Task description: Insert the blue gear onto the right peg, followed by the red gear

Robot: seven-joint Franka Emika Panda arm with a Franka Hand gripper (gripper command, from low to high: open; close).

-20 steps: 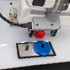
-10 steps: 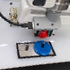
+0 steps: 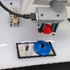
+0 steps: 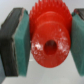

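The blue gear [image 3: 41, 47] lies flat on the right part of a light grey base plate [image 3: 24, 50] with a black border on the white table. The red gear [image 3: 47, 28] hangs in my gripper [image 3: 47, 29] above and a little behind the blue gear. In the wrist view the red gear [image 4: 50, 40] fills the middle, its centre hole showing, clamped between the two teal pads [image 4: 22, 40]. The peg shows through the blue gear's centre hole.
A small fixture with dark parts [image 3: 14, 20] stands at the exterior view's left, with a black cable [image 3: 7, 9] running past it. The arm's white body [image 3: 48, 5] fills the top of the exterior view.
The gripper has lifted the red gear off the table; the blue gear stays on the plate.
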